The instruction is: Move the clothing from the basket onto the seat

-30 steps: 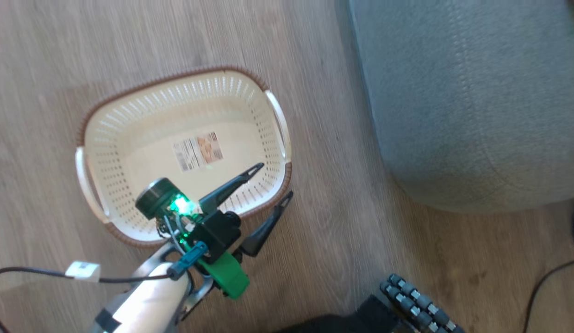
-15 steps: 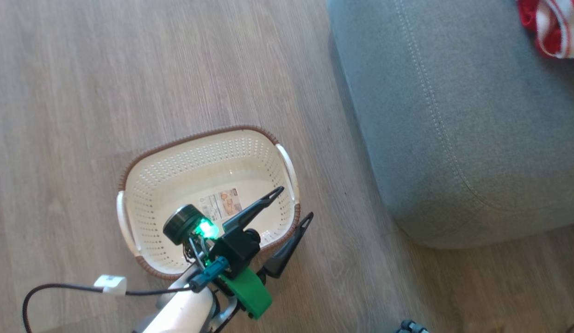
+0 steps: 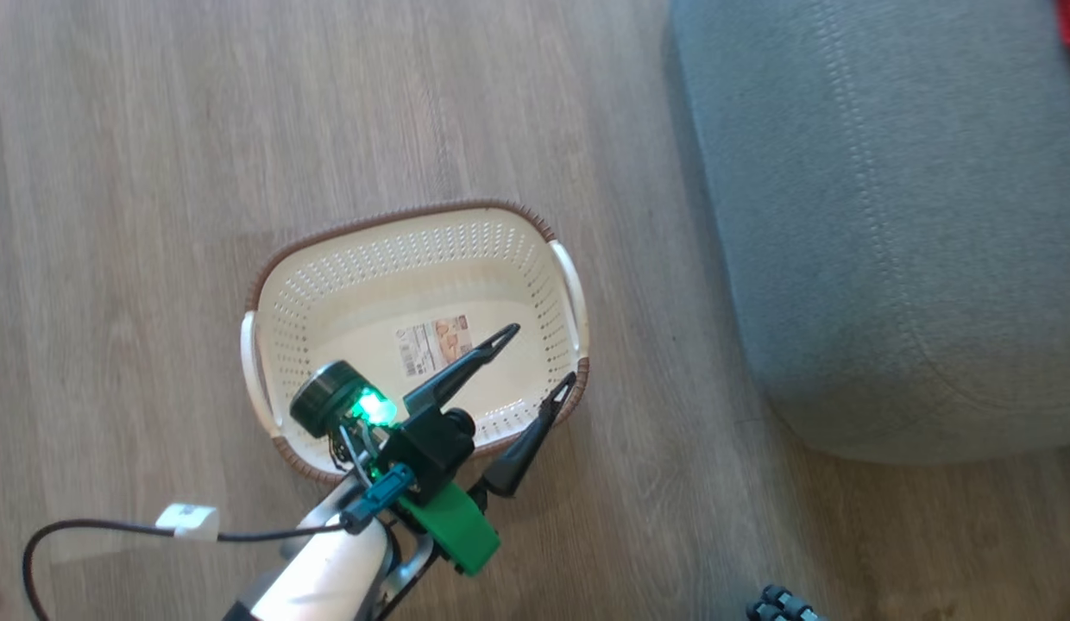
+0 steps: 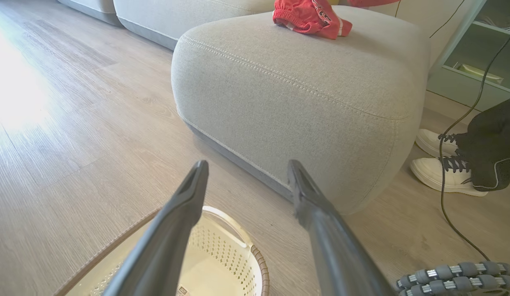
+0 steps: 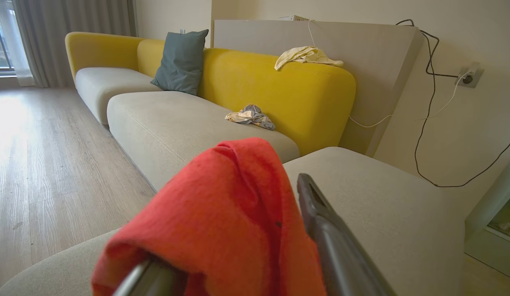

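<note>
Over the near corner of the small cream perforated plastic basket [image 3: 397,216] with its brown braided rim, the left gripper [image 3: 537,356] hangs with its two long dark fingers spread apart. On top of the large grey fabric seat cushion [image 4: 321,90] lies a crumpled red garment [image 4: 310,16] with white trim. The right gripper [image 5: 255,172] is above that cushion with its jaws apart too (a second red garment [image 5: 222,213] drapes over one finger, hiding its tip).

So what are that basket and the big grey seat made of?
The basket looks like matte cream moulded plastic: rows of punched holes, with a brown braided-looking rim, possibly plastic too. The seat looks like woven grey fabric upholstery: fine grainy texture, stitched seam, soft rounded corners.
</note>
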`<state>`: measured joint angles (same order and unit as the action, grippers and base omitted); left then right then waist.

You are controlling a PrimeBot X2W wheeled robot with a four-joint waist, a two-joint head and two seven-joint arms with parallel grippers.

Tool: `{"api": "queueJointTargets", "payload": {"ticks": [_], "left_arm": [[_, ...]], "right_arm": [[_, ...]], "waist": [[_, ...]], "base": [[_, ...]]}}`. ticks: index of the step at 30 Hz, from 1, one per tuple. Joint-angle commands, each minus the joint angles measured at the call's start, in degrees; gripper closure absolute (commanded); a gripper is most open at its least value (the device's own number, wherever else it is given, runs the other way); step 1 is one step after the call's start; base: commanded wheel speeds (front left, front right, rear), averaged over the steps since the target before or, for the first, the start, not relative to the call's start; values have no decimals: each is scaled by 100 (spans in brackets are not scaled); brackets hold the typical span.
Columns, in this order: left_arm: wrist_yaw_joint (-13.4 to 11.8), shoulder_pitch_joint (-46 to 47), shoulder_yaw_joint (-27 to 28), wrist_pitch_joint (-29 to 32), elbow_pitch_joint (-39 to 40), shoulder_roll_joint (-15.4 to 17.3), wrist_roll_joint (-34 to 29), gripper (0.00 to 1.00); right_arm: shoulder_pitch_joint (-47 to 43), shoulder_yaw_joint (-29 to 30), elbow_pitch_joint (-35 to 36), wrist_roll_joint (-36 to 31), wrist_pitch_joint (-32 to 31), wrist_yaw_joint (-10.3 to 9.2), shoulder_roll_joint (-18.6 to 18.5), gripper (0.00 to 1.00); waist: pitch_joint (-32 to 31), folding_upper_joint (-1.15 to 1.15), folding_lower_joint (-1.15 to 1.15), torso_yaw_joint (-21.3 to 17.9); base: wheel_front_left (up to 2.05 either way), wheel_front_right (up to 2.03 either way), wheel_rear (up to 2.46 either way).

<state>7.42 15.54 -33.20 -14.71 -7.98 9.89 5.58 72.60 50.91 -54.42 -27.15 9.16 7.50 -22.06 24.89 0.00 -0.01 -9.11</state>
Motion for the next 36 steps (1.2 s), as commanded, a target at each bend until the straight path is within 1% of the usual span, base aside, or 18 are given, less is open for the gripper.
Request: {"api": "queueJointTargets", "payload": {"ticks": [1,4,12,17,21,25,28,34,35,36], "left_arm": [[6,102,162,-29,206,74,55,0],[6,124,153,-29,220,106,64,0],[6,192,144,-29,260,168,82,0],[6,183,135,-29,228,161,104,0],[6,159,125,-29,188,122,106,0],[6,101,126,-29,119,41,105,0],[6,39,168,-29,59,-32,92,0],[6,-80,228,-29,-33,-232,47,0],[6,-80,228,-29,-33,-232,47,0],[6,-97,269,-29,-43,-271,45,0]], "right_arm": [[282,1,221,-29,12,-1,-83,0],[191,98,211,-211,-301,-1,-23,0],[-143,313,131,-596,-1175,-1,374,0],[-266,451,32,-723,-2006,-1,512,0],[-270,360,-71,-703,-2331,-1,564,0],[-300,41,-305,-498,-2207,-1,602,0],[-398,-308,-555,-354,-2014,-1,591,0],[-508,-992,-1288,153,-1398,-1,468,0],[-508,-992,-1288,153,-1398,-1,468,0],[-516,-1110,-1421,246,-1270,-1,455,0]], "waist": [[76,0,1,69],[153,0,1,109],[315,0,1,77],[233,0,1,7],[85,0,1,-41],[-150,0,1,-84],[-360,0,1,-145],[-875,0,1,-192],[-875,0,1,-192],[-975,0,1,-190]], "base": [[0,0,0],[0,0,0],[0,0,0],[0,0,0],[0,0,0],[0,0,0],[0,0,0],[0,0,0],[0,0,0],[0,0,0]]}}
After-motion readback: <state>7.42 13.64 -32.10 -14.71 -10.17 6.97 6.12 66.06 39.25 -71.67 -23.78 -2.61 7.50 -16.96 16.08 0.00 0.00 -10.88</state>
